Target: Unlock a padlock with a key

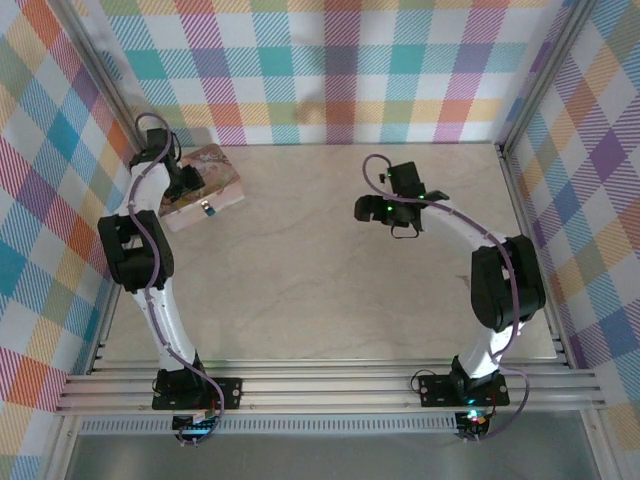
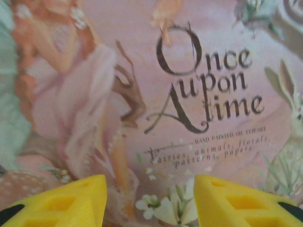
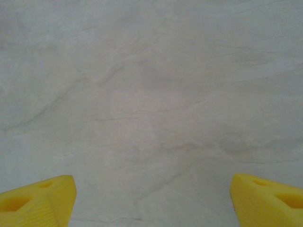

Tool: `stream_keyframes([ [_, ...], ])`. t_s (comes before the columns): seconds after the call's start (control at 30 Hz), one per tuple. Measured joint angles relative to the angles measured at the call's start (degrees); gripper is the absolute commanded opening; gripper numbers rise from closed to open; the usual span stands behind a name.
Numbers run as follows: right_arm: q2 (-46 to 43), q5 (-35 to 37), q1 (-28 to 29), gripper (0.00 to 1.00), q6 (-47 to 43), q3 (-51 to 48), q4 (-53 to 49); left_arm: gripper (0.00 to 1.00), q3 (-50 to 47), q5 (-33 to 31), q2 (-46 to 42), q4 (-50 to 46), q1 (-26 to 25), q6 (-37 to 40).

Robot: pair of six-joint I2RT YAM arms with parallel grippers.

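The left fingers (image 2: 61, 203), two yellow plastic wedges with moulded hollows, stand parted with nothing between them, close above the lid of the tin (image 2: 189, 118). The lid is flat, pink and printed: a long-haired figure in a pale gown, a rabbit at the right edge, white flowers low in the gap, and dark curling letters that read "Once upon a time". The right fingers (image 3: 38, 201) are the same yellow, ribbed on the inner face. They are spread wide and released, grasping nothing, over bare surface (image 3: 151, 94).

From above, the tin is a small rectangular box lying askew near the far left corner, with the left arm (image 1: 150, 260) bent over it. The padlock (image 1: 207, 208) is a tiny metallic speck at the middle of the tin's near long side wall, too small to make out its parts. It sits on the wall rather than the lid, near the left fingers and on their near side, and well apart from the right fingers, which the right arm (image 1: 500, 280) holds out over the right half.

The surface is a smooth, matte, pale beige slab with thin grey veins like stone. Walls (image 1: 330, 60) of pastel plaid cloth close three sides, with aluminium posts (image 1: 545, 70) at the corners and ribbed aluminium rails (image 1: 330, 385) along the near edge
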Motion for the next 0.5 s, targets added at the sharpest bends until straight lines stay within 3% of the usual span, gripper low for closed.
stream_keyframes([
  [0.3,2.10,0.02,2.97,0.85,0.04,4.04,-2.64,0.49,-2.08,-8.28,-0.68,0.48,-7.21,4.24],
  [0.5,2.32,0.15,2.97,0.85,0.04,4.66,-3.74,0.49,-2.47,-10.45,-0.90,0.70,-12.59,4.61],
])
